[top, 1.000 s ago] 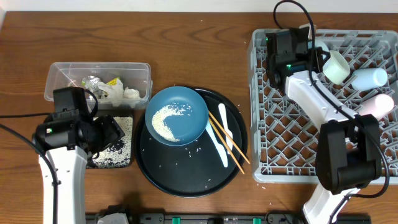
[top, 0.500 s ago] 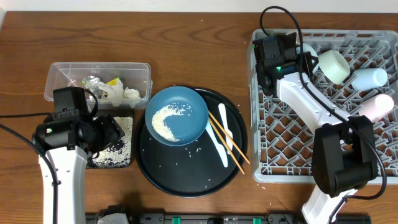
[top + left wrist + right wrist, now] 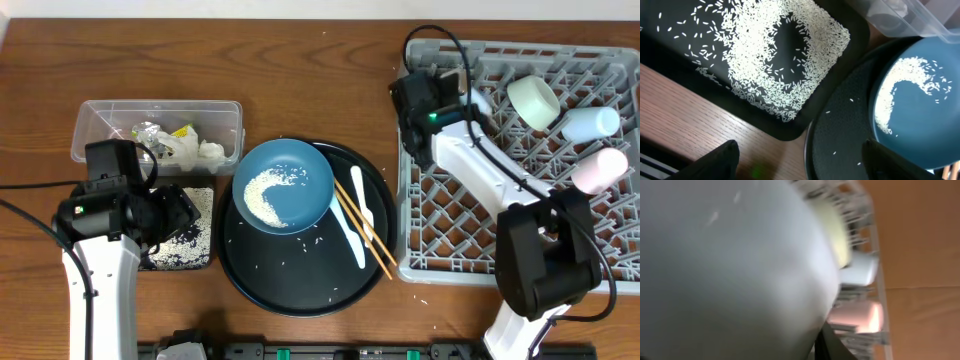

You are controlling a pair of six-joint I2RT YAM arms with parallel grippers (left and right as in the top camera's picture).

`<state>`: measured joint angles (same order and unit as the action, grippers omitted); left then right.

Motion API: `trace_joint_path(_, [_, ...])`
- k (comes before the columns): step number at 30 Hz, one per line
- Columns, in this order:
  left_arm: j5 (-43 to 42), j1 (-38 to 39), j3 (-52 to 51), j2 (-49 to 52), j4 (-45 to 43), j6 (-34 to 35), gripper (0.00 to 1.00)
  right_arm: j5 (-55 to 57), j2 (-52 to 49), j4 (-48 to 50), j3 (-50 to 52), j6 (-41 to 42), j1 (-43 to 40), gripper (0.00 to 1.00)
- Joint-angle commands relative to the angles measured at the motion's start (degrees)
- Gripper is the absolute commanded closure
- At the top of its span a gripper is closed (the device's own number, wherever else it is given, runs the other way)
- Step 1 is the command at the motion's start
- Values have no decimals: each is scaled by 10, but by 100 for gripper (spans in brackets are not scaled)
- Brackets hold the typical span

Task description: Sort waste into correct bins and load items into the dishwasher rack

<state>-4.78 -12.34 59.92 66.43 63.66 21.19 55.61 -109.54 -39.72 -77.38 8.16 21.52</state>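
Roughly left to right. Left gripper (image 3: 800,145) hangs over the shallow black tray (image 3: 203,250), jaws spread wide, nothing between them. Below it the wrist view shows the tray's rounded corner and a heap of rice grains (image 3: 775,65) in a loose ring. Bare wood table (image 3: 685,115) runs along the tray's long edge on one side of the gripper, so there is open room there. On the other side it is tight: the rim of the round black tray (image 3: 840,125) lies just beside the tray corner. The clear tub (image 3: 90,112) sits beyond the gripper, touching or nearly touching the tray's far edge. It holds a yellow-green snack packet (image 3: 181,131) and crumpled tissue (image 3: 207,150). To the gripper's right the dark-blue bowl (image 3: 312,203) rests on the round tray's far-left part, with rice in a crescent (image 3: 268,190) inside. Past it lie the white spoon (image 3: 353,228) and chopsticks (image 3: 368,236), side by side near the tray's right rim. A narrow strip of table separates that rim from the grey rack (image 3: 470,235). Right gripper (image 3: 468,97) is at the rack's far-left corner, just inside the wall. Its wrist view is filled by a blurred white surface, so grip and opening cannot be told. Right of it in the rack lie a pale mint bowl (image 3: 533,102), a white cup (image 3: 590,122) and a pink cup (image 3: 598,170).
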Motion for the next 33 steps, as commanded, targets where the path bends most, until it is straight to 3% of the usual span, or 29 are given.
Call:
trace_joint_path(1, [-6, -3, 7, 2, 2, 1, 20, -118, -7, -18, 3, 66, 29, 74])
trace_joint_path(5, [-6, -3, 7, 2, 1, 1, 20, -135, -7, -45, 3, 76, 41, 67])
trace_joint_path(11, [-6, -3, 7, 2, 2, 1, 20, -185, 15, -64, 3, 107, 39, 66])
trace_joint_path(21, [-6, -3, 7, 2, 2, 1, 20, -285, 143, -66, 3, 85, 20, 60])
trace_joint_path(25, [-6, -3, 7, 2, 2, 1, 20, -376, 197, -72, 3, 85, -4, 51])
trace_joint_path(28, [-6, -3, 7, 2, 2, 1, 20, -471, 227, -82, 3, 73, -31, 34])
trace_joint_path(31, [-5, -3, 7, 2, 1, 1, 20, -589, 238, -107, 3, 18, -54, 32])
trace_joint_path(33, [-5, -3, 7, 2, 1, 1, 20, -633, 239, -140, 3, 12, -69, 36])
